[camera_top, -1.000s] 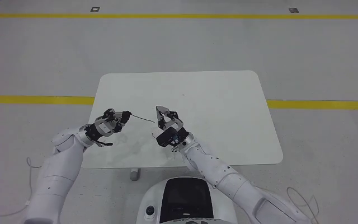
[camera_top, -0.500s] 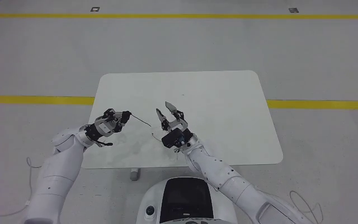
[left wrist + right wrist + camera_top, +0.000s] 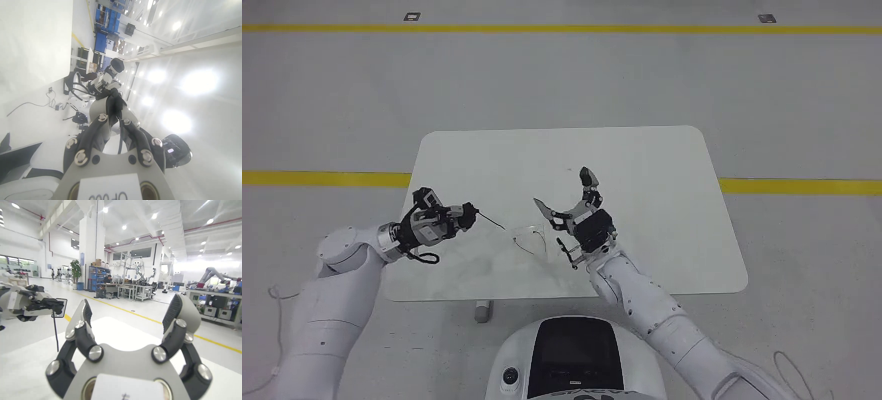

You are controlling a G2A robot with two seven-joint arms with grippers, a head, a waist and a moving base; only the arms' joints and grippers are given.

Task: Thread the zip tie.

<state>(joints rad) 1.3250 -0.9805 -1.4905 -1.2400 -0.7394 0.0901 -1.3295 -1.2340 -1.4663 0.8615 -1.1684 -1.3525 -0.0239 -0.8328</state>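
The left gripper [image 3: 468, 212] is clamped shut on a thin black plastic zip tie [image 3: 55, 330] and holds it above the left part of the white, round-cornered table [image 3: 662, 160]. From the closed fingers the strap juts out straight toward the middle of the table, its free tip in the air and touching nothing. Whether the locking head sits inside the fingers cannot be told.

The right gripper [image 3: 130, 302] hovers over the table just beyond that free tip. It is spread wide and empty, with its ribbed pads [image 3: 88, 313] facing each other. The tip lies to one side of the gap rather than between the pads.

The step in hand looks like taking the free end: the right gripper has to grasp the tail so it can be bent round and fed into the head. To do this well, it should first line its gap up with the strap, so the tail passes squarely between the pads. It should then close near the tip but not on it, leaving a short length free to enter the slot. The strap looks slender and springy, so a glancing touch is likely to flick it aside. A slow, straight approach along its length suits better than a sideways one. The left gripper should hold firm and level, since any twist there would swing the far tip widely.
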